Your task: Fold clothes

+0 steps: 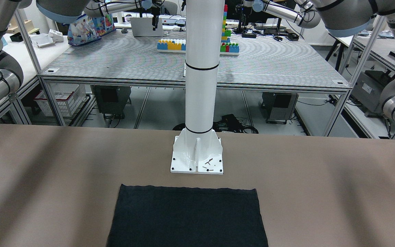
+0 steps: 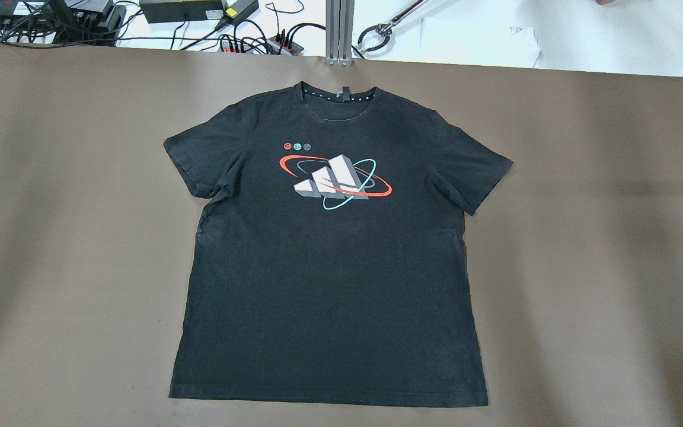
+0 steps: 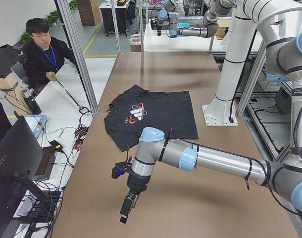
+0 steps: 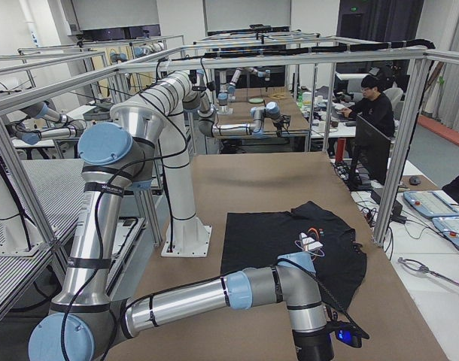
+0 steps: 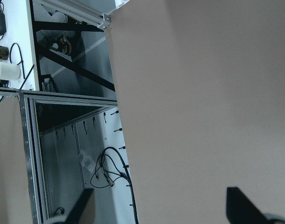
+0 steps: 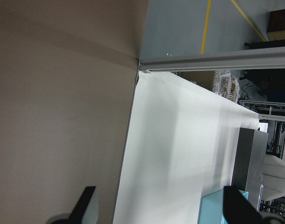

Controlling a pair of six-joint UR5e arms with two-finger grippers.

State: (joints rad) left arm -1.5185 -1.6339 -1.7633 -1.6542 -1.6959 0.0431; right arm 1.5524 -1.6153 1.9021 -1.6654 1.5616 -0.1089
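Observation:
The clothes are one black T-shirt (image 2: 329, 267) with a white, red and teal chest logo. It lies flat and face up on the brown table (image 2: 584, 237), collar toward the far edge. Its hem end shows in the front-facing view (image 1: 187, 219), and both side views show the T-shirt (image 3: 156, 116) (image 4: 282, 233). My left gripper (image 5: 160, 196) is open and hovers over bare table near the table's left end, well clear of the shirt; the left side view shows the left gripper (image 3: 127, 208) there. My right gripper (image 6: 160, 191) is open above the brown table's edge beside a white table.
The white pole's base plate (image 1: 197, 154) stands just behind the shirt's hem. A white side table (image 2: 495, 35) with cables and a power strip runs along the far edge. A seated person (image 3: 42, 54) is beyond it, and a monitor (image 3: 12, 163) stands near the left end.

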